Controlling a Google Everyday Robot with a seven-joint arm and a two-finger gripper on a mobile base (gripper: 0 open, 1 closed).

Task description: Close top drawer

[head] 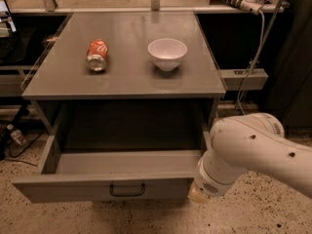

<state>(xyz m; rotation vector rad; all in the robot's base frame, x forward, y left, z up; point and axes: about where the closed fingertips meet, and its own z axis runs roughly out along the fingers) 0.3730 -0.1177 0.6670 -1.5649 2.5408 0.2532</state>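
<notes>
The top drawer (pixel 87 186) is a wide grey metal drawer pulled far out from under the grey cabinet top (pixel 126 77). Its inside looks empty. A small black wire handle (pixel 127 189) sits at the centre of its flat front. My white arm (pixel 248 150) reaches in from the right, with its wrist end at the drawer front's right corner. The gripper's fingertips show just below the wrist. The lower drawers are out of view.
A crushed red soda can (pixel 97 55) lies on its side and a white bowl (pixel 167 53) stands on the cabinet top. A power strip and cable (pixel 243 4) hang at the right. A bottle (pixel 16 135) lies on the speckled floor at left.
</notes>
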